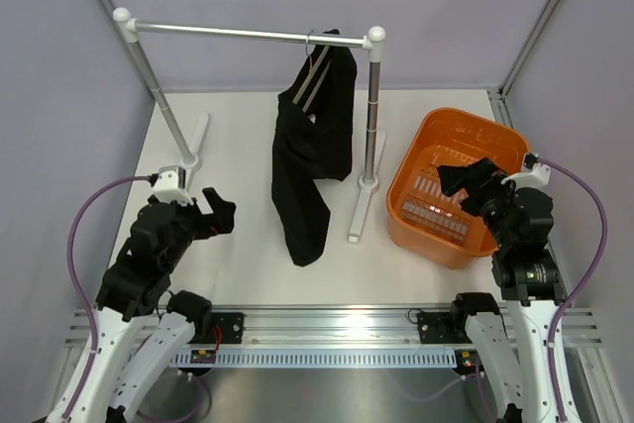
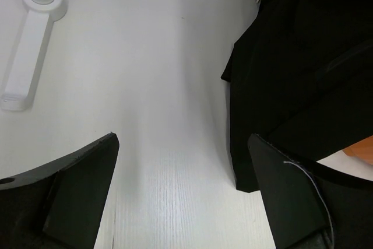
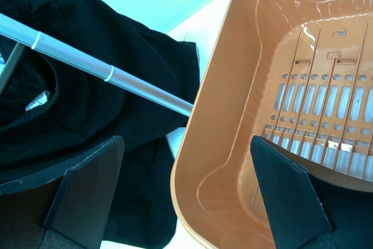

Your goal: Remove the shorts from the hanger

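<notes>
**Before the first reach: both tools spread, shorts on the rail**

The shorts (image 1: 309,160) hung from the hanger (image 1: 315,66) near the right end of the silver rail (image 1: 248,32), at about 12 o'clock on the tabletop (image 1: 238,146). Their lower leg trailed down onto the surface. Your left tool (image 1: 220,213) sat at roughly 8 o'clock from the garment, fingers spread wide and holding nothing. Your right tool (image 1: 458,180) was at about 4 o'clock, equally spread and empty, hovering over the orange basket (image 1: 416,160).

Nothing was gripped, so the step in hand looked like the approach. To do it well, you probably wanted one tool to steady the hanger up by the rail. The other should have pinched a thick fold near the waistband, not the loose hem. A hem pull would likely have dragged the hanger along or swung it off. The rail's right post (image 1: 372,116) stood just beside the cloth at 3 o'clock, so your right arm needed to come in around it.
</notes>
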{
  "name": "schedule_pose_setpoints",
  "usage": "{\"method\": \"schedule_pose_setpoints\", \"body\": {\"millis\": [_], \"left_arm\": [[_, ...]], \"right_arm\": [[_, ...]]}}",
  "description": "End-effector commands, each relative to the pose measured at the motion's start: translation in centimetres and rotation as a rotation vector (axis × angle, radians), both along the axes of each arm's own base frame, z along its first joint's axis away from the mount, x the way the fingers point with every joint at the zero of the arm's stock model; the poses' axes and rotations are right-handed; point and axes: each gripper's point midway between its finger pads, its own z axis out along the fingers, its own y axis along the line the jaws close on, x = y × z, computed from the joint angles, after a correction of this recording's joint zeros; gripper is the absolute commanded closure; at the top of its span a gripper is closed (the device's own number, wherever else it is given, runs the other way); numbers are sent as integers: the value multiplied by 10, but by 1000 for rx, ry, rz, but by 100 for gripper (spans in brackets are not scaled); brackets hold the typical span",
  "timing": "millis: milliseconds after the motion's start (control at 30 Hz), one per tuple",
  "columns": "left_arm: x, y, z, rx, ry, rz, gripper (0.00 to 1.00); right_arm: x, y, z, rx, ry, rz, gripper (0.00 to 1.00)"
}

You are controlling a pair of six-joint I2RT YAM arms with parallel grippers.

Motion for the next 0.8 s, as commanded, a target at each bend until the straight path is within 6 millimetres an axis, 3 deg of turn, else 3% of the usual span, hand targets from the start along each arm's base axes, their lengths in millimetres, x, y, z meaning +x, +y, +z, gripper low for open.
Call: {"method": "schedule_pose_setpoints", "body": {"millis": [0,67,200,233,400,433,500,533,567,700,767], "left_arm": [[3,-6,21,-23,-75,-35,1],[4,-7,26,-20,-87,-39,1],[11,-6,60,-12,-151,-38,1],[12,-2,88,-19,-205,-19,1],[32,-8,163,-36,-355,-21,1],[46,-16,164,-30,-334,-37,1],[54,-23,199,-43,-388,-58,1],[71,-34,199,-34,-359,-86,1],[71,-36,227,-43,-409,-99,1],[95,-57,269,-33,-486,-175,1],[108,-70,272,-28,-498,-224,1]], "right_arm": [[-4,-3,9,-25,-22,-8,1],[-6,-5,4,-38,-2,-12,1],[-7,-3,-2,-58,9,8,1],[-6,-2,-1,-60,1,18,0],[-4,-1,2,-61,-8,24,1],[-4,1,2,-58,-8,30,1],[-1,3,3,-49,-13,38,0],[-1,5,5,-44,-19,53,1],[2,6,4,-43,-10,58,0],[8,11,1,-39,9,84,0],[12,13,-2,-37,25,100,0]]}}
